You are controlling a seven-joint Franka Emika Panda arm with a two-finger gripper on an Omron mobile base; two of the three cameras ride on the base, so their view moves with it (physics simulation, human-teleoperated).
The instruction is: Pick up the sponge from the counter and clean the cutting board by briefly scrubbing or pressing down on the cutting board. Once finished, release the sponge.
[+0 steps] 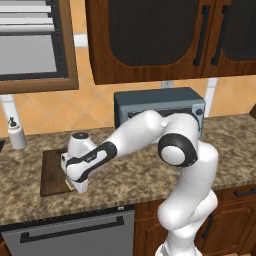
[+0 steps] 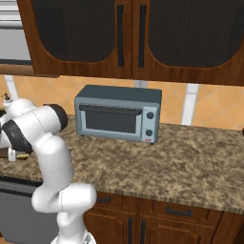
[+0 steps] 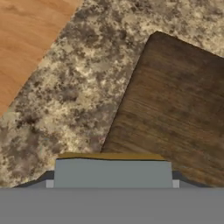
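The dark brown cutting board (image 1: pixel 50 170) lies on the speckled counter (image 1: pixel 150 175) at the left, and in the hand view the cutting board (image 3: pixel 175 109) spreads across the right half. My gripper (image 1: pixel 75 189) hangs at the board's front right corner. The sponge (image 3: pixel 112 171), grey-blue with a yellow-tan edge, sits between the fingers of my gripper (image 3: pixel 112 183), which is shut on it. A sliver of the sponge (image 1: pixel 69 186) shows yellow under the hand. Whether it touches the board cannot be told. The fingertips show at either side of the sponge.
A grey toaster oven (image 1: pixel 159 107) stands at the back behind my arm. A white soap bottle (image 1: pixel 16 135) stands at the far left by the wall. Dark wood cabinets (image 1: pixel 150 35) hang overhead. A dishwasher front (image 1: pixel 70 235) sits below the counter edge.
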